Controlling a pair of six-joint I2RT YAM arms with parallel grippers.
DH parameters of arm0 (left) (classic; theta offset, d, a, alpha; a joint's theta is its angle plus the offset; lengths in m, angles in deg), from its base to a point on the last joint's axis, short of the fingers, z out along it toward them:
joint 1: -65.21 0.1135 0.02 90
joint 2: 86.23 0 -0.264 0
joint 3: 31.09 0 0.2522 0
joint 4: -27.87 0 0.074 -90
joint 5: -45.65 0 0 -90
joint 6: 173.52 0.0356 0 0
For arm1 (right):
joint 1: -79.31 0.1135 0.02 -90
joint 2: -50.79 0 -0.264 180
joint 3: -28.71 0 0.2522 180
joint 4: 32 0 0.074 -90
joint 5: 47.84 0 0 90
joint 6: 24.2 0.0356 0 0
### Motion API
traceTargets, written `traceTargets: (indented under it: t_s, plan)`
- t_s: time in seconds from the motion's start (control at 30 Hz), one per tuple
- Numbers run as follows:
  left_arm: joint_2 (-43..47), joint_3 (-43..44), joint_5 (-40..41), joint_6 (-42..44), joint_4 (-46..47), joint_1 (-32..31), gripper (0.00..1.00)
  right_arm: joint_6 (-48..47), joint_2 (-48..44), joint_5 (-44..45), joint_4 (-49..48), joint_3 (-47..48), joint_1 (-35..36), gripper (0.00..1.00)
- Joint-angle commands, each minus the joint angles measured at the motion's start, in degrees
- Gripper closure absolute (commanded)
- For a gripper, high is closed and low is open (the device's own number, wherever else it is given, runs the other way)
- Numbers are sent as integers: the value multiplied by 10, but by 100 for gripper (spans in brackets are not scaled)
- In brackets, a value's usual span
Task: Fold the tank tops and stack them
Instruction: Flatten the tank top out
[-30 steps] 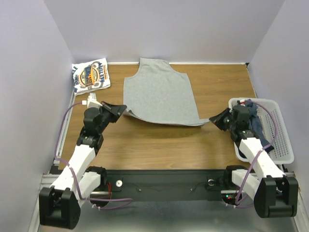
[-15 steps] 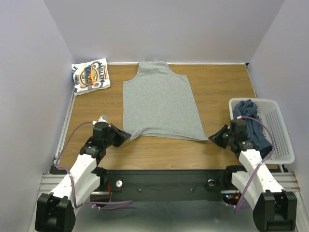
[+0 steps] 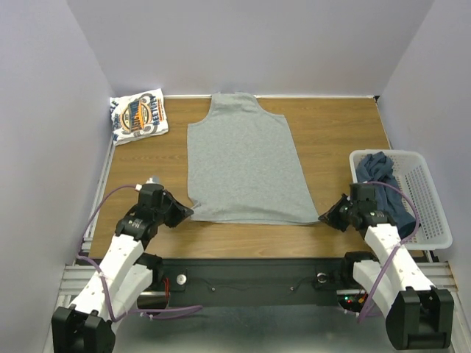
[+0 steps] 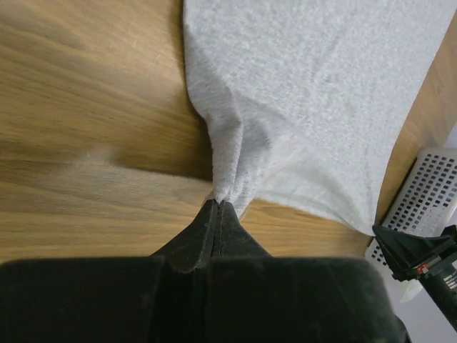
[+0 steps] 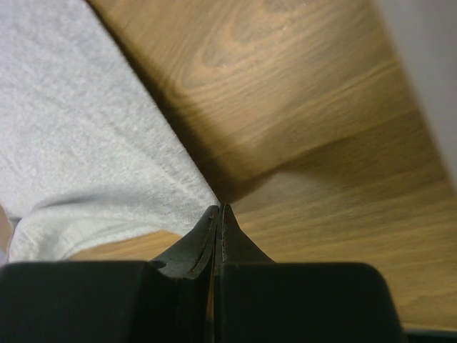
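A plain light grey tank top (image 3: 243, 162) lies spread flat on the wooden table, neck toward the far wall. My left gripper (image 3: 189, 211) is shut on its near left hem corner; the cloth bunches at the fingertips in the left wrist view (image 4: 218, 202). My right gripper (image 3: 324, 215) is shut on the near right hem corner, seen in the right wrist view (image 5: 218, 209). A folded white tank top with a blue-and-orange logo (image 3: 137, 115) sits at the far left corner. Dark slate-blue tank tops (image 3: 383, 187) lie in the basket.
A white plastic mesh basket (image 3: 427, 198) stands at the right edge of the table, beside my right arm. Purple walls close in the table on three sides. Bare wood (image 3: 335, 132) shows to the right of the grey top.
Both grippers have pulled the grey top's hem toward the near edge and lowered it, so the top now lies flat and stretched out. The arms have drawn back.
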Motion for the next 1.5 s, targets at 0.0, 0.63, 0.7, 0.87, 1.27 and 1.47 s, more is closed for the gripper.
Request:
traceTargets:
  t_s: [0.0, 0.63, 0.7, 0.87, 1.27, 1.47]
  plan:
    - [-15, 61, 34, 40, -57, 9, 100, 7, 17, 14, 49, 37, -4, 100]
    - [-42, 33, -74, 71, -88, 26, 80, -8, 72, 41, 149, 115, -22, 83]
    - [-45, 32, -81, 75, -100, 24, 69, -9, 75, 41, 154, 119, -22, 76]
    - [-38, 56, -70, 94, -117, 21, 33, -24, 69, 41, 158, 140, -22, 41]
    - [-215, 267, 67, 133, 46, 45, 32, 43, 122, 105, 15, 229, 249, 51]
    - [-409, 399, 77, 207, 172, 77, 37, 69, 263, 245, -34, 369, 491, 57]
